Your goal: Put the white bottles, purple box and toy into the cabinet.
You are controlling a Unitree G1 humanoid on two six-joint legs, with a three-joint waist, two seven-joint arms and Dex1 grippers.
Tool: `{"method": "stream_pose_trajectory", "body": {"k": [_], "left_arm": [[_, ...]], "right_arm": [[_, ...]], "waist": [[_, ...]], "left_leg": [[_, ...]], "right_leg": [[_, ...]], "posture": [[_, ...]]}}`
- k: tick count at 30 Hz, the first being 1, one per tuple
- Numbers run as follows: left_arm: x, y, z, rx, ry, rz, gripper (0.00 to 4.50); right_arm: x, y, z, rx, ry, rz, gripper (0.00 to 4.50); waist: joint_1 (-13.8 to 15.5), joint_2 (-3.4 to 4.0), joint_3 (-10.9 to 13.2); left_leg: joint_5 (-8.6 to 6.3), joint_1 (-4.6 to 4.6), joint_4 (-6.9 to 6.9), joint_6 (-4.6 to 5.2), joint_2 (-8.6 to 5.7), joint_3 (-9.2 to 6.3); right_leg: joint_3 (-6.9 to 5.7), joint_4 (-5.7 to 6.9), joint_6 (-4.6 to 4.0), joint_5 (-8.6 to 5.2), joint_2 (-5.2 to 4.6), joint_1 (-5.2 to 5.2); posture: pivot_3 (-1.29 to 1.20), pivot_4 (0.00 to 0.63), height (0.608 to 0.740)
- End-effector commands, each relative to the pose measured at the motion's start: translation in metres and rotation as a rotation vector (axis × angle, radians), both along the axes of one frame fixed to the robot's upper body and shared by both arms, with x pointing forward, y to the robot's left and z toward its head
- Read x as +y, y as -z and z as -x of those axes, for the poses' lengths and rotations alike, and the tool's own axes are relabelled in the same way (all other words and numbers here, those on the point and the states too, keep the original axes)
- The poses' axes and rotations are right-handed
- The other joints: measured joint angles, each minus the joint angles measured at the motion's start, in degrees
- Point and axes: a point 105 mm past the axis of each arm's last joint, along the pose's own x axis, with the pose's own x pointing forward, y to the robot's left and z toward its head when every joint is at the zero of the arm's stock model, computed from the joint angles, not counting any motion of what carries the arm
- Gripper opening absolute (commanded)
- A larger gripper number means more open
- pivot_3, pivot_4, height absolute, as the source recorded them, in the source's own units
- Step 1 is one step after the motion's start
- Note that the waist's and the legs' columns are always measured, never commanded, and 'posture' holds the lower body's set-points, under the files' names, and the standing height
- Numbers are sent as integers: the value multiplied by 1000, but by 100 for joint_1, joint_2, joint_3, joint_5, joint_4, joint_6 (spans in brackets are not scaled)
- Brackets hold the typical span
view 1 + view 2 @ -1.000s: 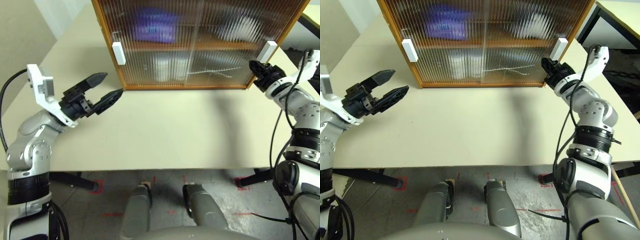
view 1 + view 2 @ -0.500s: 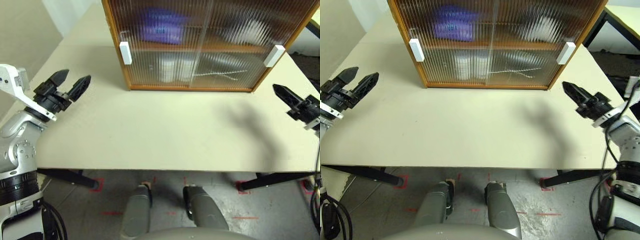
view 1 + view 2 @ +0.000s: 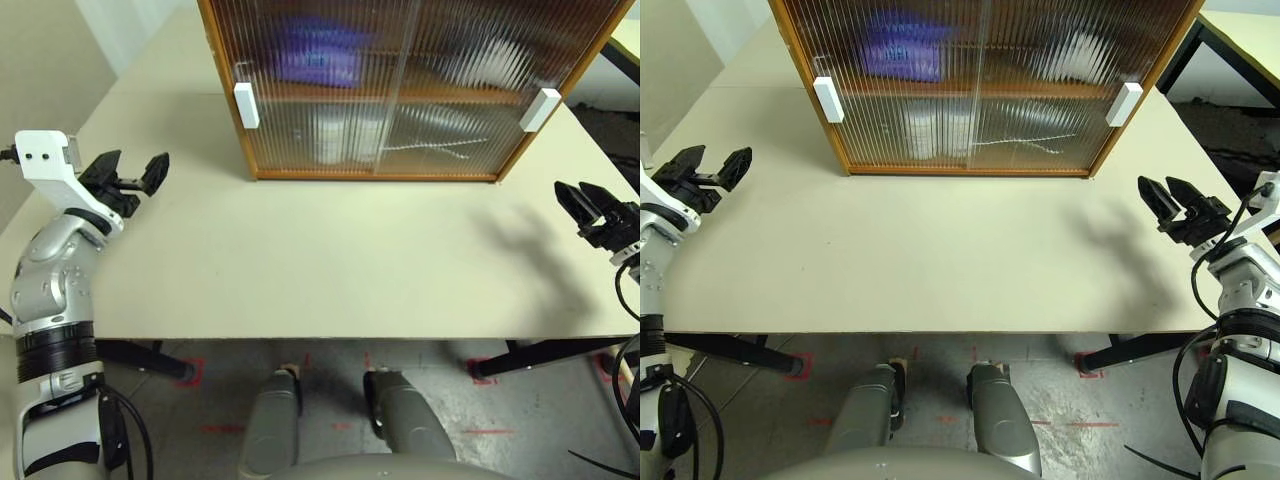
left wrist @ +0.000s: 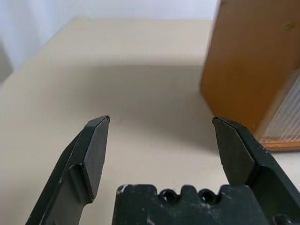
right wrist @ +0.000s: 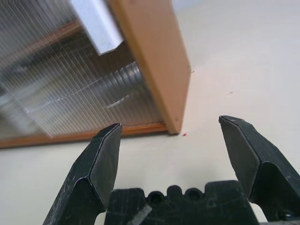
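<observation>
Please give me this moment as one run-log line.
cabinet: doors shut, purple box and bottles blurred behind | table: bare | left gripper: open, empty | right gripper: open, empty

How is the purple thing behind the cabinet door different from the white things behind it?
The purple box sits on the upper shelf, while the white bottles stand on the lower shelf. The purple box is a wide purple shape; the white bottles are pale upright shapes, side by side. Both are inside the cabinet, blurred by its closed ribbed doors.
</observation>
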Motion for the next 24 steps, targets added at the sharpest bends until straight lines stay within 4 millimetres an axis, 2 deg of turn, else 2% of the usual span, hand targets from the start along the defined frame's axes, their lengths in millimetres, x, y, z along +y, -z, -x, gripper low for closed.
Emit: {"method": "stream_pose_trajectory", "body": {"k": [1,5,9,13,17,19,21,24], "left_arm": [[-5,-8,-5,-24,-11,-32,4500],[-16,-9,-18,-17,8,-62,4500],[-17,-10,-22,-26,-42,-34,4500],[-10,4,-14,14,-85,7,4500],[-12,10,-8,50,-73,-34,4500],[-8,20,-1,75,-104,-18,4500],[-7,31,5,97,-124,-15,4500],[-12,28,5,48,-114,19,4500]], "right_arm": [[-8,-1,1,-21,42,-54,4482],[-14,-2,-9,5,119,-59,4482],[-12,2,-10,38,104,-18,4482],[-23,7,-2,49,154,-42,4482],[-26,3,5,21,134,9,4482],[-28,0,6,-13,147,-10,4482],[-27,-2,6,-30,144,-24,4482],[-23,-2,-2,25,127,37,4482]], "waist": [[0,-9,-11],[1,-13,-93],[-3,-7,-136],[30,-23,-145],[50,-22,-147],[42,-22,-148],[37,-18,-157],[44,-18,-174]], "left_leg": [[0,0,-1,-1,0,0],[3,1,-1,-16,-1,1],[1,6,-1,-23,-4,7],[1,6,3,-23,-4,7],[1,9,9,-22,-7,14],[2,9,9,-22,-7,17],[1,11,9,-22,-6,18],[2,15,9,-22,-6,19]], "right_leg": [[0,-1,10,6,0,0],[0,-6,67,42,0,3],[11,-17,49,43,0,6],[15,-17,0,23,1,5],[27,-16,2,24,1,9],[28,-16,2,25,1,9],[31,-16,3,26,1,9],[32,-15,2,25,1,10]], "posture": [[109,49,740],[138,19,740],[181,28,740],[169,53,740],[155,42,740],[144,48,740],[146,43,740],[151,50,740]]}}
